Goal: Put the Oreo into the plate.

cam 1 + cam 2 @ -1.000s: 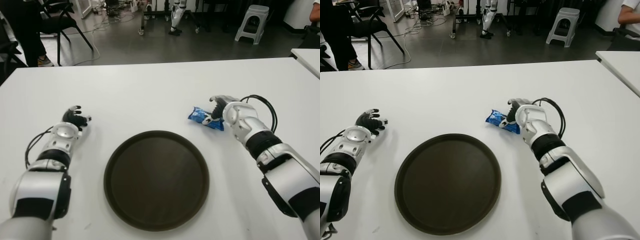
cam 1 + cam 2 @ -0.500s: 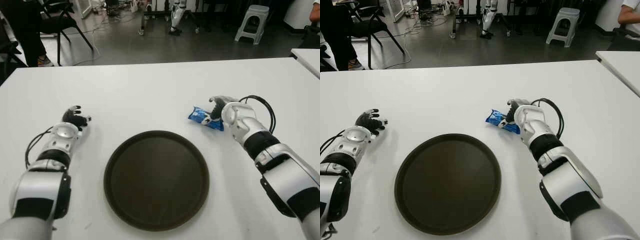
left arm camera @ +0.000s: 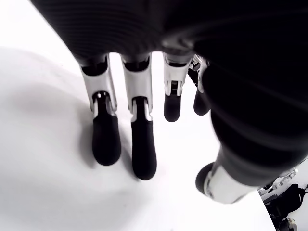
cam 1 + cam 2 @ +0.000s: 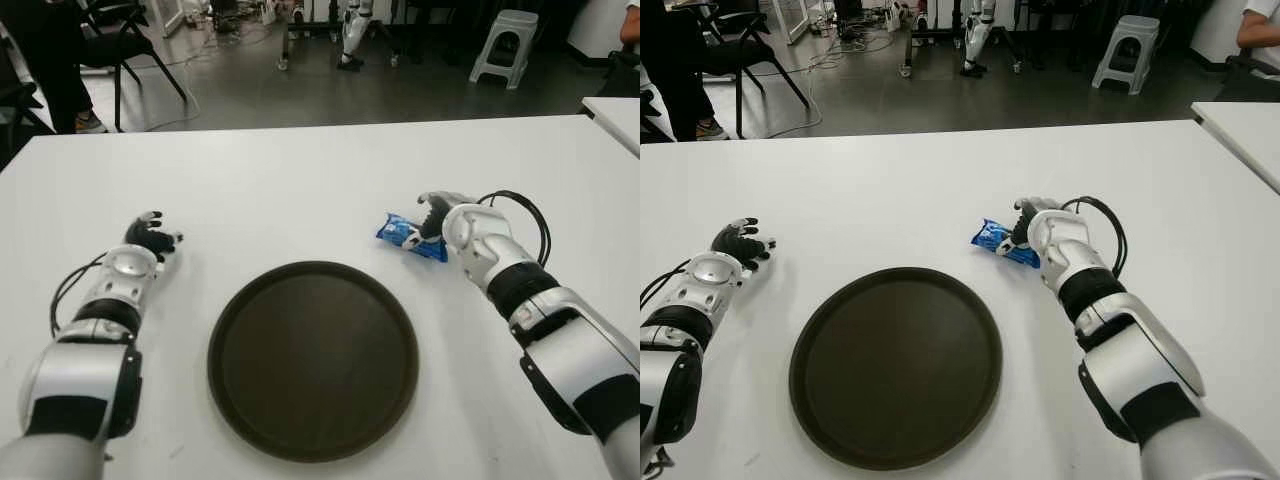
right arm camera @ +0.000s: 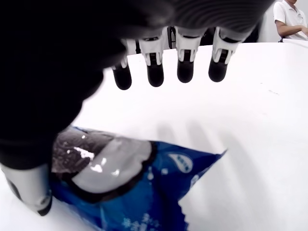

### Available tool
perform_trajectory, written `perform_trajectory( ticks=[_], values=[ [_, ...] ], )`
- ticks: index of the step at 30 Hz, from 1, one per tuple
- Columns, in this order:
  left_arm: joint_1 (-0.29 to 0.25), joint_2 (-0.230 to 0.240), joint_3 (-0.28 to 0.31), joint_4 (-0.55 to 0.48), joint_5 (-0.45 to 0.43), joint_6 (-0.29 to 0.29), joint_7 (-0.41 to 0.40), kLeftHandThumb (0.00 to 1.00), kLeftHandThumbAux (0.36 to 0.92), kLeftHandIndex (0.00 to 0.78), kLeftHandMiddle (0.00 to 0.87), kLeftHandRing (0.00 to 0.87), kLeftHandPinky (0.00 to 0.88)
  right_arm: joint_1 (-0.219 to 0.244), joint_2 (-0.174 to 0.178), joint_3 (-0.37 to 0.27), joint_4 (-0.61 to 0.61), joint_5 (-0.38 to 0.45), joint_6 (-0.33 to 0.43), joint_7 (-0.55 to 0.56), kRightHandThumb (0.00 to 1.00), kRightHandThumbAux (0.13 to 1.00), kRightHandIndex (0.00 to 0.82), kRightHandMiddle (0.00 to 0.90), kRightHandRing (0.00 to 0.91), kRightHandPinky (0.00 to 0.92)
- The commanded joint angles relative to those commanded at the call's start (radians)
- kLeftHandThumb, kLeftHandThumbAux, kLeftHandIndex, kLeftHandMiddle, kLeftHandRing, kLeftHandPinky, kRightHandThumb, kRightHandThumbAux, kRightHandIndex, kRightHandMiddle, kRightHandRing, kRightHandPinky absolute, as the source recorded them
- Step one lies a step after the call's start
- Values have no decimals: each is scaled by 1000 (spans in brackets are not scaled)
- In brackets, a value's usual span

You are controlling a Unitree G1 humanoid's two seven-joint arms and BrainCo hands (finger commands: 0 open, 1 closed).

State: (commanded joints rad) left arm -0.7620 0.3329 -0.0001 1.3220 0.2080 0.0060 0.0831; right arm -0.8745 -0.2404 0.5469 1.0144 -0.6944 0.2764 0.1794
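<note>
Blue Oreo pack (image 5: 130,192) under unclenched right robot hand (image 5: 159,72)

Beyond the white table (image 4: 300,170) stand a grey stool (image 4: 505,45) and a black chair (image 4: 120,35).

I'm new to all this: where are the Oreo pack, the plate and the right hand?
Oreo pack (image 4: 405,235), left eye view, wrapper middle.
plate (image 4: 232,321), left eye view, left rim.
right hand (image 4: 1035,222), right eye view, hand's middle.
</note>
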Motion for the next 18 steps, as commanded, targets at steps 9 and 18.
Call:
perform_trajectory(
  ticks=[9, 18],
  values=[
    [-2, -2, 11, -3, -13, 4, -9, 165, 759, 114, 154, 186, 205, -1, 5, 6, -25, -1, 9, 21, 0, 651, 0, 0, 0, 0],
    [-1, -4, 28, -1, -24, 1, -5, 207, 760, 117, 155, 190, 233, 2, 6, 16, -67, -6, 22, 67, 0, 656, 0, 0, 0, 0]
  ],
)
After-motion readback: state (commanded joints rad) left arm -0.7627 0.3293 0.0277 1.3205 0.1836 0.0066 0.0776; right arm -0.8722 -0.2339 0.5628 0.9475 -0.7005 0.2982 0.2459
